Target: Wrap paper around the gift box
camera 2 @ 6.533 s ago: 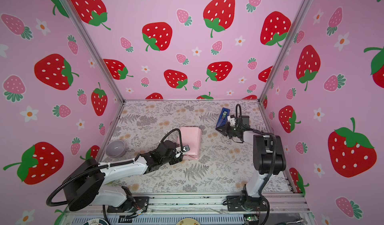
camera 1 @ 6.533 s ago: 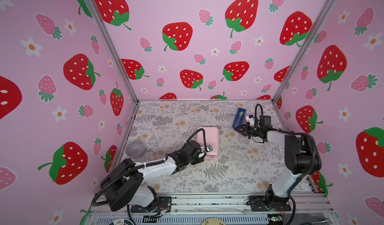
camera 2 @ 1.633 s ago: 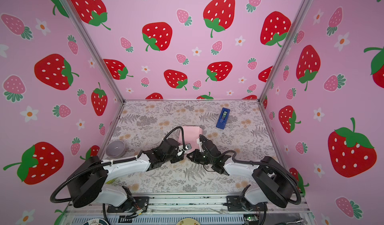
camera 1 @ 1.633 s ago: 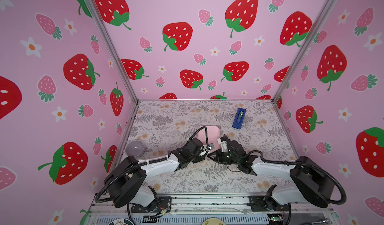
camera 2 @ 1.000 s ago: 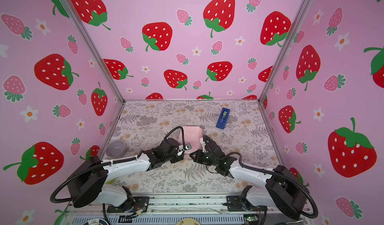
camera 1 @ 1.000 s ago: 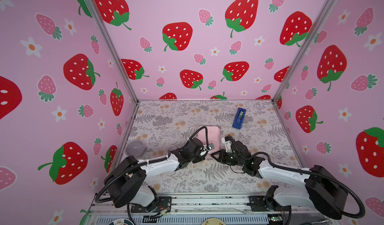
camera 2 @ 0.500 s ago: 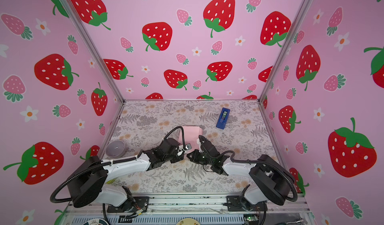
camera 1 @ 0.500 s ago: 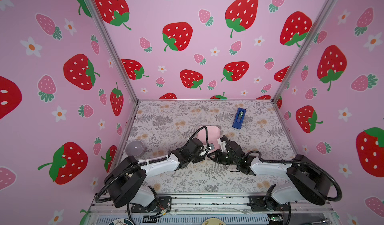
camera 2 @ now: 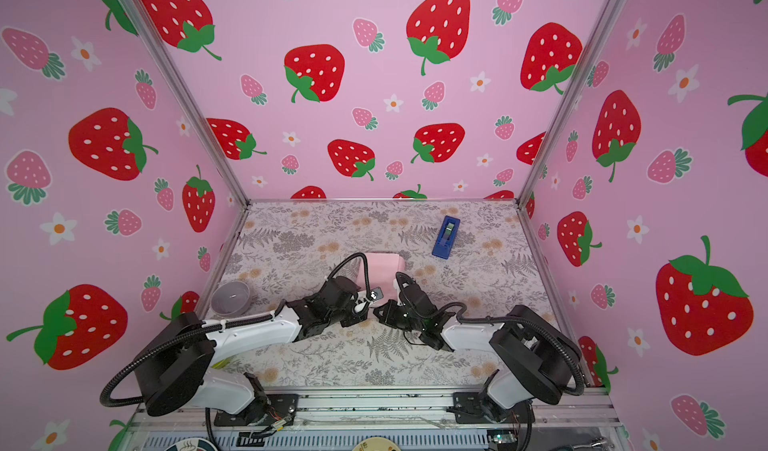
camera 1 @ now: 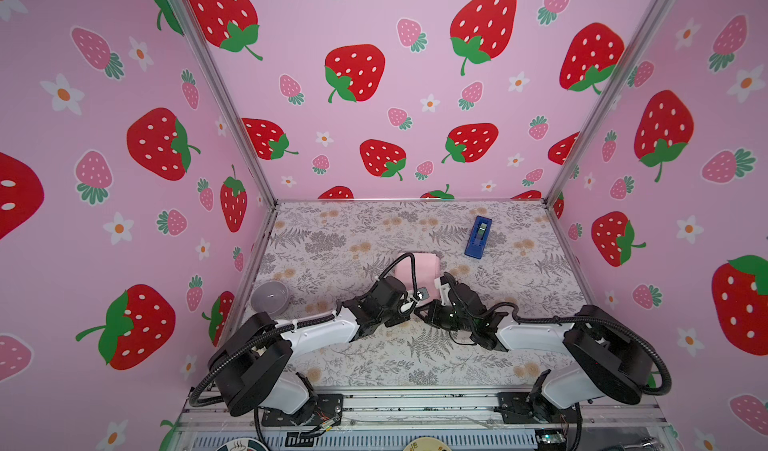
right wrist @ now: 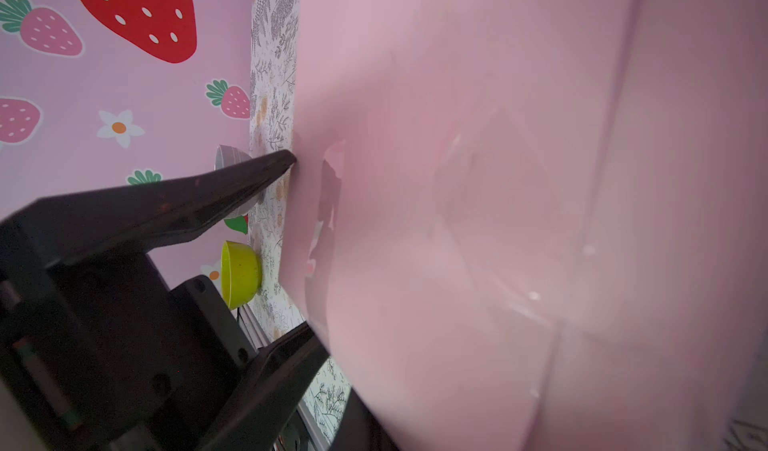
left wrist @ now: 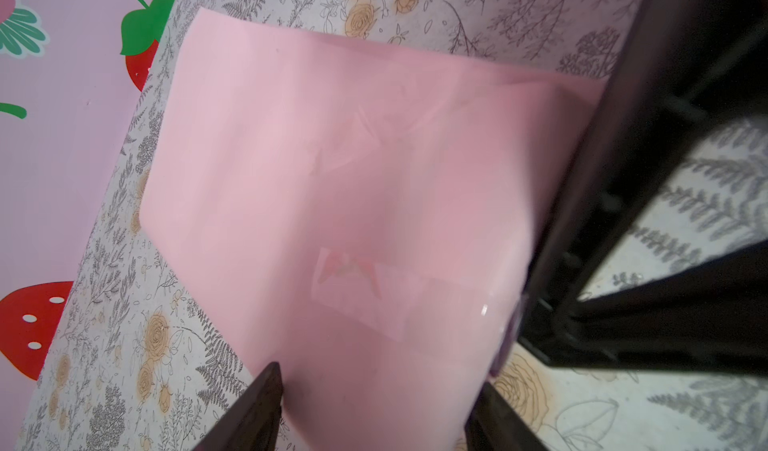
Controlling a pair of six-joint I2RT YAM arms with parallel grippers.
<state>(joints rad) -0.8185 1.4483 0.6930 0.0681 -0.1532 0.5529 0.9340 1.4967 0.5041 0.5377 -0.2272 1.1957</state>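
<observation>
The paper [camera 1: 417,268] [camera 2: 380,268] shows its pale pink face, folded into a small parcel at mid table. The gift box is hidden under it. My left gripper [left wrist: 374,411] is shut across the parcel's near end, one finger on each side [right wrist: 257,170]. It also shows in both top views [camera 1: 419,294] [camera 2: 374,295]. Clear tape pieces [left wrist: 361,299] lie on the paper. My right gripper [camera 1: 426,309] [camera 2: 381,309] is shut, close against the parcel's near right side. In its own wrist view only one of its fingers [right wrist: 363,427] shows past the paper. Whether it holds anything I cannot tell.
A blue tape dispenser [camera 1: 478,237] [camera 2: 445,237] lies at the back right. A grey bowl [camera 1: 269,297] [camera 2: 230,298] sits by the left wall, and a yellow-green bowl [right wrist: 239,274] shows near the front rail. Strawberry-print walls enclose three sides.
The right gripper has come from the tape dispenser to the parcel. In the last second it edged a little left toward it. The left arm has not moved.
</observation>
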